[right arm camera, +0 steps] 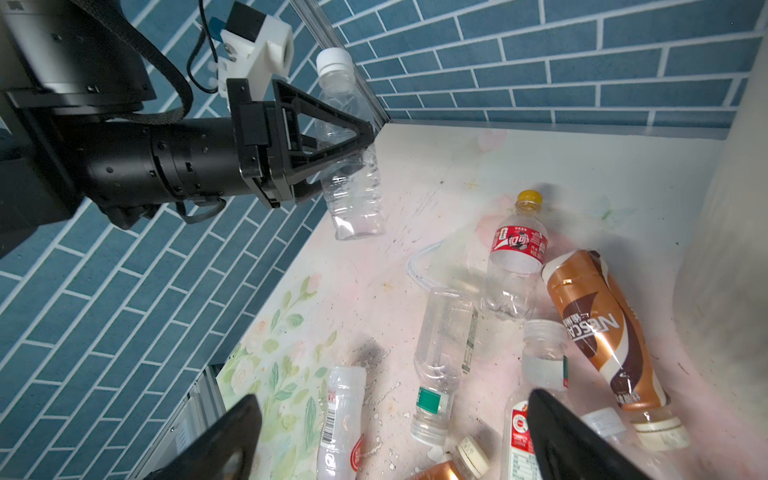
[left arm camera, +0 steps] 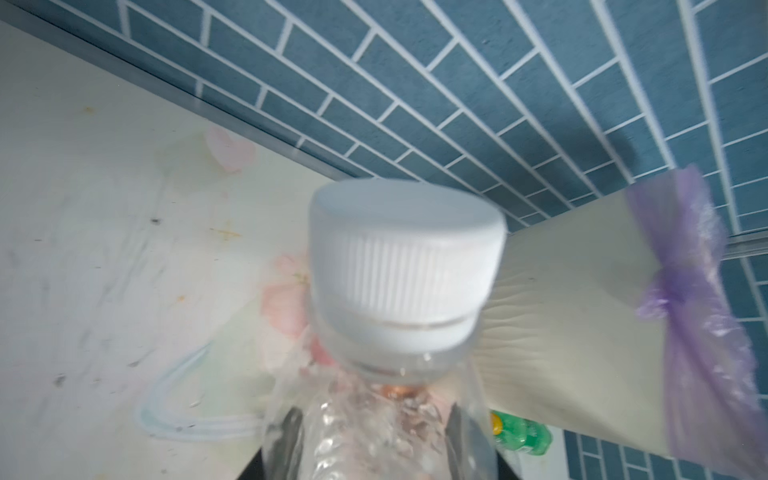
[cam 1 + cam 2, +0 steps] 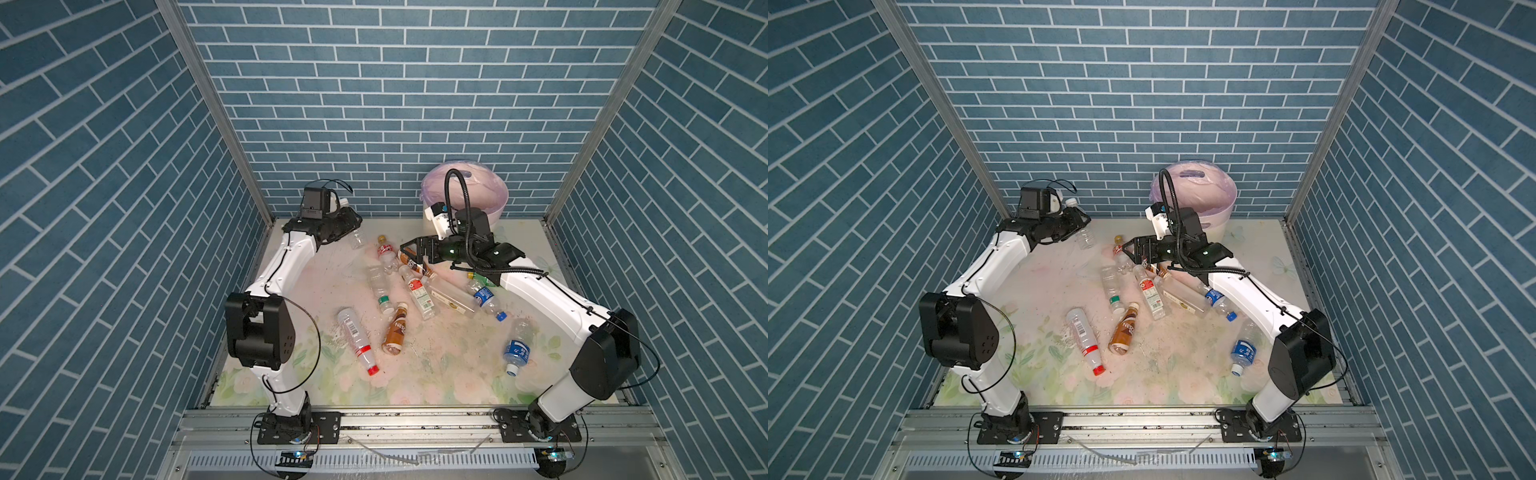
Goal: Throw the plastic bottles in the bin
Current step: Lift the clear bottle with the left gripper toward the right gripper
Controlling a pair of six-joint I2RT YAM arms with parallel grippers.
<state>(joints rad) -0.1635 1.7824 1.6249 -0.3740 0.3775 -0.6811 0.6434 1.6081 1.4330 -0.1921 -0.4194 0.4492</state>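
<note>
L arm is reaching toward 1 o'clock, L gripper pointing at 3 o'clock and pinching a clear bottle. R arm is stretching toward 10 o'clock, R gripper pointing at 9 o'clock, jaws gaping wide.

On the left wrist view the clear plastic bottle with a white ribbed cap is blurred and its body runs out of frame; my left tool shows only as two dark slivers. The cream-white ribbed bin with a lilac bag liner is cropped, and only a scrap of a green plastic bottle shows beside it. In both top views my right arm covers part of the bin's near wall.
</note>
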